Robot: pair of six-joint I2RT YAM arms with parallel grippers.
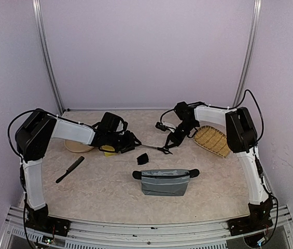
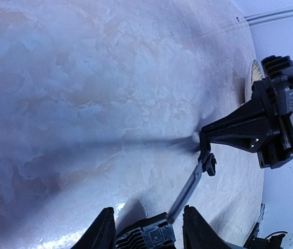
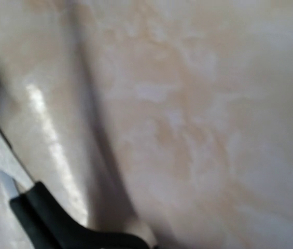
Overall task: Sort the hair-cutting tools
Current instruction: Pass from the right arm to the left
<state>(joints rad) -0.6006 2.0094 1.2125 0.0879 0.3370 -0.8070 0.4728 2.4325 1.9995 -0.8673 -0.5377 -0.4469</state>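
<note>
The scissors (image 1: 150,146) are found just behind the grey zip pouch (image 1: 164,182), stretched out between the two end effectors. In the left wrist view they are seen as a thin dark bar with a black finger ring at its far end. In the right wrist view a silver blade with its pivot screw and a black handle are shown close up and blurred.

The right end effector (image 1: 166,149) is lowered behind the pouch and is closed on the ring end of the scissors.

The left end effector (image 1: 130,141) is held behind and to the left of the pouch and is pointed towards the right one. Its fingers (image 2: 103,228) are set partly apart, with a black ribbed piece (image 2: 145,237) seen between them. Whether that piece is gripped cannot be told, and what it is cannot be made out.

The small black piece (image 1: 143,158) is laid on the bench (image 1: 99,197) just behind the pouch's left end. The long black comb (image 1: 69,169) is laid at a slant well to the left of the pouch.

The round beige plate (image 1: 73,148) is placed left of and behind the pouch, partly covered by the left arm. Something yellow (image 1: 108,150) is glimpsed under the left end effector. A woven basket (image 1: 213,141) is set to the right of and behind the pouch
</note>
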